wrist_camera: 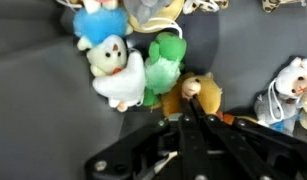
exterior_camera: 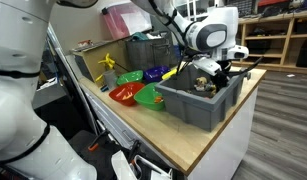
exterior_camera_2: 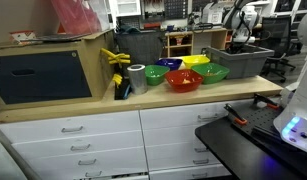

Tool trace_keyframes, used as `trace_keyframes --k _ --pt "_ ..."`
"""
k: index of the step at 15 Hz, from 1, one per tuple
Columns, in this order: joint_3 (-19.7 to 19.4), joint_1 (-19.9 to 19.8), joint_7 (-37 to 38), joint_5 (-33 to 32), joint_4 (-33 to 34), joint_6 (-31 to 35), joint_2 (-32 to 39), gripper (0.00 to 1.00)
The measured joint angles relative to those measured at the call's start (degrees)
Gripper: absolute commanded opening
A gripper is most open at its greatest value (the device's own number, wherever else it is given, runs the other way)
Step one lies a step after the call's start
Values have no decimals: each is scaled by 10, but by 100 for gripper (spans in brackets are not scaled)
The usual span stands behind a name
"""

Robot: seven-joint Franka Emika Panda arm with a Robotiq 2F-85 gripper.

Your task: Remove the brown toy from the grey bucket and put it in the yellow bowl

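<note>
In the wrist view the brown toy (wrist_camera: 207,98) lies on the dark floor of the grey bucket (wrist_camera: 33,110), next to a green toy (wrist_camera: 164,60). My gripper (wrist_camera: 190,103) has its two fingers drawn close together, pinching the brown toy's head. In an exterior view my gripper (exterior_camera: 209,78) reaches down into the grey bucket (exterior_camera: 191,112) among the toys. The yellow bowl (exterior_camera: 154,73) sits beside the bucket among the other bowls. The other exterior view also shows the yellow bowl (exterior_camera_2: 196,61) and the bucket (exterior_camera_2: 240,62).
A white toy (wrist_camera: 115,72), a blue toy (wrist_camera: 98,22) and a white-and-blue toy (wrist_camera: 289,92) also lie in the bucket. A red bowl (exterior_camera_2: 183,80), a green bowl (exterior_camera_2: 212,72) and a blue bowl (exterior_camera_2: 171,64) stand on the wooden counter (exterior_camera_2: 103,103).
</note>
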Motion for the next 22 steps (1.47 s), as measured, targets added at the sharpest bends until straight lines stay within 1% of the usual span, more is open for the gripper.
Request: trace_keyframes --k 4,8,15,22 --pt "-4 -1 -10 -2 -9 -2 -8 1" --pt "-5 2 -24 -3 -23 -10 -37 1" --pt "-5 37 -24 -37 -24 -71 -130 1" --pt "-4 66 -24 -47 -24 -113 -179 1"
